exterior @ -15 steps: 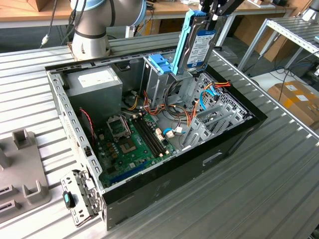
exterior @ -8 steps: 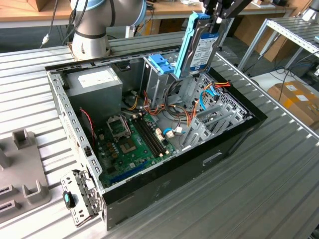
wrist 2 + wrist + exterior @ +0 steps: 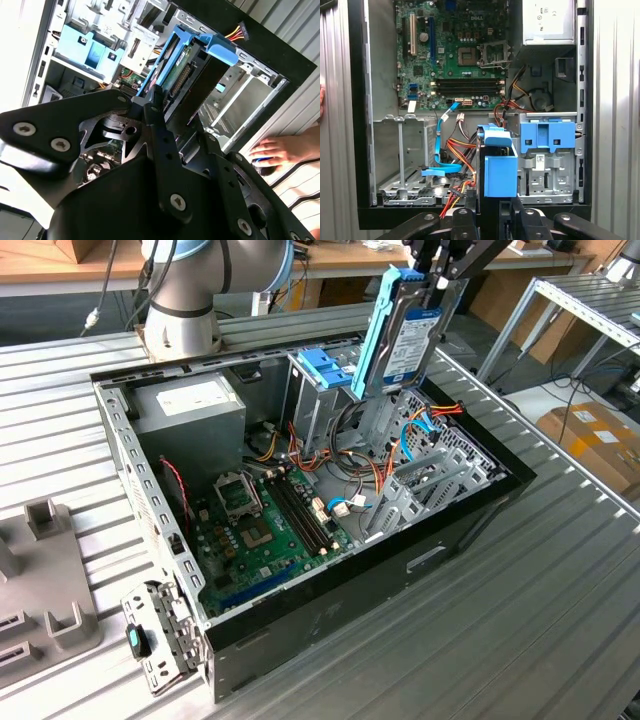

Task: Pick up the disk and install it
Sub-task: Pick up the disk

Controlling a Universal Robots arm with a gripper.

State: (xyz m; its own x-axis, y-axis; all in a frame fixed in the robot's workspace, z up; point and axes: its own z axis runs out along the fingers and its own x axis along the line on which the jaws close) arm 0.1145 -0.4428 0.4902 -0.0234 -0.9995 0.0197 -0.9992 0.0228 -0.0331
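Observation:
The disk [image 3: 405, 335], a grey metal drive with a blue-and-white label in light blue rails, hangs upright above the open computer case [image 3: 330, 585]. My gripper [image 3: 437, 282] is shut on its upper end. In the second wrist view the disk [image 3: 177, 70] sticks out from between the black fingers [image 3: 156, 107], over the drive bays. In the first wrist view the disk [image 3: 500, 167] is seen end-on, between the empty metal drive cage [image 3: 402, 155] and a blue plastic bracket [image 3: 547, 137].
Inside the case lie the motherboard [image 3: 260, 520], a grey power supply box [image 3: 190, 405], loose orange and blue cables [image 3: 410, 430], and the blue bracket [image 3: 325, 365]. A person's hand [image 3: 285, 150] rests outside the case wall. Grey fixtures [image 3: 45, 580] stand at the exterior view's left.

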